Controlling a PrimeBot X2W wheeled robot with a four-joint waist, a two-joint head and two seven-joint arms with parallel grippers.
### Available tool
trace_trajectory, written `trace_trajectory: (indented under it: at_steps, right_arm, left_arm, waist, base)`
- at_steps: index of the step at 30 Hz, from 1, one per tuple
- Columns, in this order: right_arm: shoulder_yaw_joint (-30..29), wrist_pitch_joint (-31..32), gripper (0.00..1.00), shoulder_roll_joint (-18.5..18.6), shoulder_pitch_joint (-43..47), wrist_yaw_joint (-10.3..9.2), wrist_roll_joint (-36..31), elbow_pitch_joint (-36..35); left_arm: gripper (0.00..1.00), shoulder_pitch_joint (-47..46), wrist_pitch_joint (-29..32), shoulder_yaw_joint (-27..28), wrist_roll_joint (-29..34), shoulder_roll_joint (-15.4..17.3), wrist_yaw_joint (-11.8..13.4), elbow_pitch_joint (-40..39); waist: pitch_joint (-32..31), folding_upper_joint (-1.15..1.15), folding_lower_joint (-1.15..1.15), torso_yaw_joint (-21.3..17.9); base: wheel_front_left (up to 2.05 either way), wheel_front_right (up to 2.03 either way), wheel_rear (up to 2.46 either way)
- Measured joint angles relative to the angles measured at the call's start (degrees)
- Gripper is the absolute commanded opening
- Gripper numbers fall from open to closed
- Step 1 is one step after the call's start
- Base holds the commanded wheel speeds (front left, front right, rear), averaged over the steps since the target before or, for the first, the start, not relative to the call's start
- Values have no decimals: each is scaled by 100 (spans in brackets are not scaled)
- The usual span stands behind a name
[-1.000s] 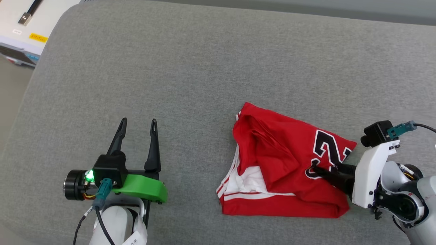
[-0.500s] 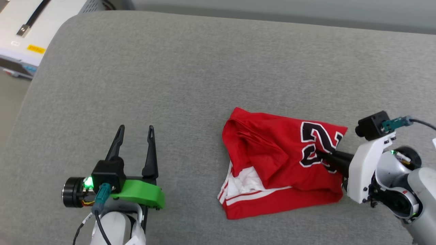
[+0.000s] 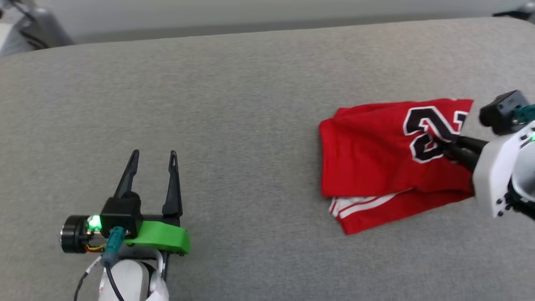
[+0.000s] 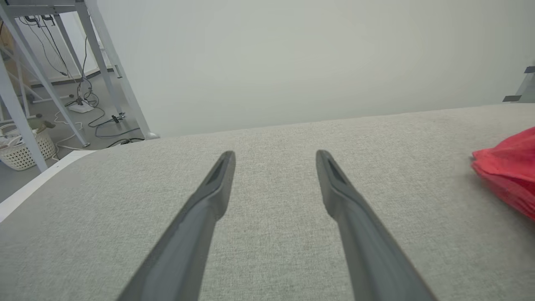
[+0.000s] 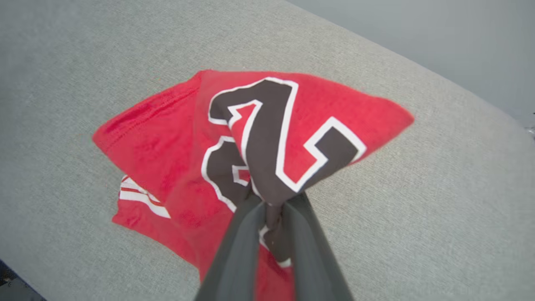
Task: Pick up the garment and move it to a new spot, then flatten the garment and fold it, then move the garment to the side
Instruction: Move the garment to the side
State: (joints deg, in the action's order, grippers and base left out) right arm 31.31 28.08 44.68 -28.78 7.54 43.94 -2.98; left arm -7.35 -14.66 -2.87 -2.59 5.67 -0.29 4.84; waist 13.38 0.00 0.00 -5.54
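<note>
Jaws of the right arm (image 3: 495,179) are pinching the soft red T-shirt (image 5: 167,138) at its black numeral (image 5: 267,138), tenting it off the grey fabric surface (image 3: 230,83), probably for carrying; jaws of the left arm (image 3: 125,284) are hanging spread.

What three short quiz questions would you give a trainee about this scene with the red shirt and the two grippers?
1. True or false: the left gripper is shut on the garment.
2. Choose one: where does the right gripper pinch the garment? A, at the black numeral; B, at the white striped trim; C, nowhere, as its fingers are apart.
3. Fill in the colour: the garment rests on a wide ___ fabric surface.

Key: 1 false, it stands open over bare fabric. 2 A. 3 grey.
</note>
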Motion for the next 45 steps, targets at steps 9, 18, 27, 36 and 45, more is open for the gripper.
trace_trajectory:
  at_steps: [9,18,27,36,45]
  right_arm:
    - [-372,-20,0,635,-496,0,-411,926]
    - [-816,-503,0,728,-1492,1,-1245,2782]
    - [-1571,-769,0,305,-2002,1,-1844,4094]
    - [-2178,-1340,100,-78,-2061,2,-2614,4687]
    - [-2980,-3143,100,-730,-1756,2,-3132,3687]
  left_arm:
    - [100,-353,0,24,110,204,-23,-253]
    - [100,-656,0,-18,205,381,-23,-658]
    - [100,-768,0,-15,216,464,27,-802]
    - [100,-751,0,-16,200,457,130,-687]
    - [100,-224,0,62,56,372,232,-522]
  waist:
    - [482,0,0,-570]
    - [1396,0,0,-587]
    - [1893,0,1,-449]
    - [1601,0,1,-365]
    - [823,0,0,-292]
  base:
    - [0,0,0]
    - [0,0,0]
    - [0,0,0]
    - [0,0,0]
    - [0,0,0]
